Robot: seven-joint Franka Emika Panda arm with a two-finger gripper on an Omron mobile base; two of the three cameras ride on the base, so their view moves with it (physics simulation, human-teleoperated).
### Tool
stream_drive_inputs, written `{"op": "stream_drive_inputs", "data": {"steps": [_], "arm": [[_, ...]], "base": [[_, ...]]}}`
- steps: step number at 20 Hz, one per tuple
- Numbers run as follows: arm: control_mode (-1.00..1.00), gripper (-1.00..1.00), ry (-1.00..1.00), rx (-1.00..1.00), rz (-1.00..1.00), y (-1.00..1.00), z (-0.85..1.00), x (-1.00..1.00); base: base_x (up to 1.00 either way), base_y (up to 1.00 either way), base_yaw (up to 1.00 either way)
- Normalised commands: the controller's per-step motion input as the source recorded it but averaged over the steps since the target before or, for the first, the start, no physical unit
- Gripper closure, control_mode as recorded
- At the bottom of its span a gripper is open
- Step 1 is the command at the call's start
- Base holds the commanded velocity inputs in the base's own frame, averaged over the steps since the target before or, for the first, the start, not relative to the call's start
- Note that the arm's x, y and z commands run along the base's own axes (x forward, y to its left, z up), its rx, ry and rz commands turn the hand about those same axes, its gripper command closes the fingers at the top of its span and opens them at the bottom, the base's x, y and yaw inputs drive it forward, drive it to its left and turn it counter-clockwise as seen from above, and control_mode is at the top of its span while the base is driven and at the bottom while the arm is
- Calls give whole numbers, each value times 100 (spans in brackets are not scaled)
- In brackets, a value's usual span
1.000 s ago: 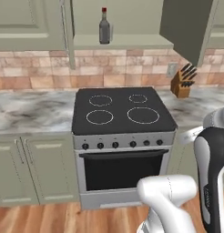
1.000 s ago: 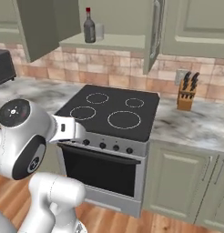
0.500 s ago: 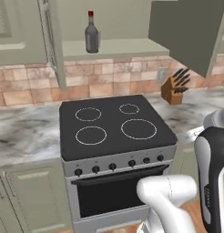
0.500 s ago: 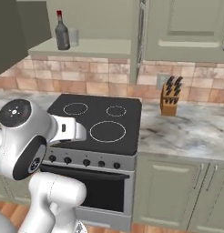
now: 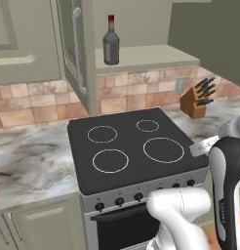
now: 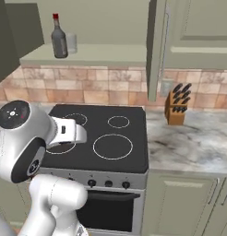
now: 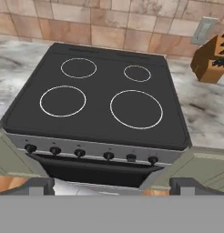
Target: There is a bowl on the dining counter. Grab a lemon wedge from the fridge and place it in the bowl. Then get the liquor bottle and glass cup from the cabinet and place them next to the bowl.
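The cabinet (image 5: 146, 56) above the stove stands with its doors swung open. On its shelf is the liquor bottle (image 5: 110, 41), dark grey with a red cap. From the right side the liquor bottle (image 6: 59, 39) has the clear glass cup (image 6: 72, 44) just behind it on the cabinet shelf (image 6: 101, 55). My gripper (image 7: 112, 186) is open and holds nothing. It hangs low in front of the stove, well below the shelf, with its fingertips (image 7: 38, 185) wide apart. The bowl, dining counter, lemon wedge and fridge are out of view.
A black four-ring stove (image 5: 131, 151) with an oven sits directly ahead. Marble worktop (image 6: 189, 143) flanks it. A wooden knife block (image 6: 176, 107) stands to the stove's right. One open cabinet door (image 5: 75, 53) juts out left of the shelf and another (image 6: 157, 46) to its right.
The whole picture has shifted and grown, so the base has driven closer to the stove and cabinet. The gripper has stayed open.
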Motion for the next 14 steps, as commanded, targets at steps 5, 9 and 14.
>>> {"op": "stream_drive_inputs", "data": {"steps": [5,9,14], "arm": [[100,-100,0,0,0,0,0,0],[100,-100,0,0,0,0,0,0],[-100,-100,-25,0,10,10,15,43]], "base": [[79,35,-6],[79,30,0],[15,5,0]]}}
